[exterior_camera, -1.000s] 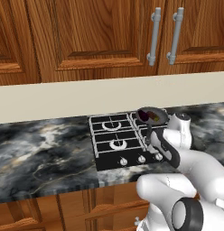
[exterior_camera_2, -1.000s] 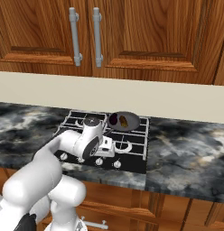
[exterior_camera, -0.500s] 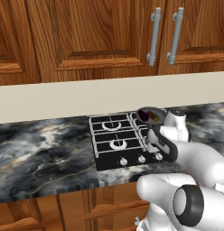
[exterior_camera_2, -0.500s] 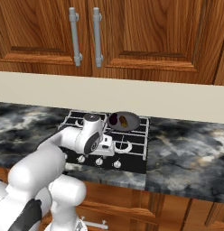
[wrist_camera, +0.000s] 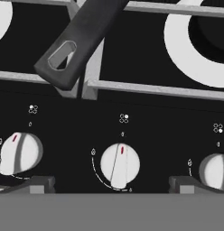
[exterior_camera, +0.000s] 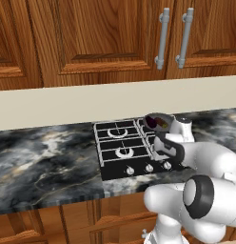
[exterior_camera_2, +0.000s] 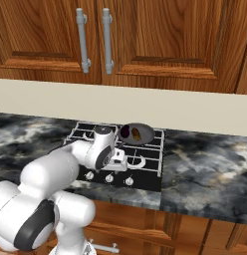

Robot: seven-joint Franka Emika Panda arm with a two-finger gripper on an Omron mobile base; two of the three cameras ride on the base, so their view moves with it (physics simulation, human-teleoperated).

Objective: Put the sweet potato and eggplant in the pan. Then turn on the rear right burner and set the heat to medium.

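Note:
The pan (exterior_camera_2: 137,133) sits on the rear right burner (exterior_camera_2: 156,136) and covers most of it. Inside it lie the dark purple eggplant (exterior_camera_2: 126,131) and the orange-brown sweet potato (exterior_camera_2: 139,134), side by side. The pan (exterior_camera: 158,121) shows just behind my hand in the left base view. Its black handle (wrist_camera: 80,38) reaches out over the grate toward the knob row. My gripper (wrist_camera: 113,185) is open and low in front of the stove. Its fingertips (wrist_camera: 37,184) stand either side of a middle knob (wrist_camera: 119,164), apart from it. The gripper (exterior_camera_2: 121,160) hangs just above the knobs.
A white knob (wrist_camera: 19,152) lies to the left and another (wrist_camera: 215,170) to the right of the one between my fingertips. A silver burner ring (wrist_camera: 190,54) is close behind them. Four knobs (exterior_camera_2: 109,178) line the stove's front strip. Marble counter (exterior_camera_2: 210,169) flanks the stove; cabinets (exterior_camera_2: 95,40) hang above.
My arm has shifted slightly, with the hand settling a little nearer the knob row. The pan and its contents have not moved.

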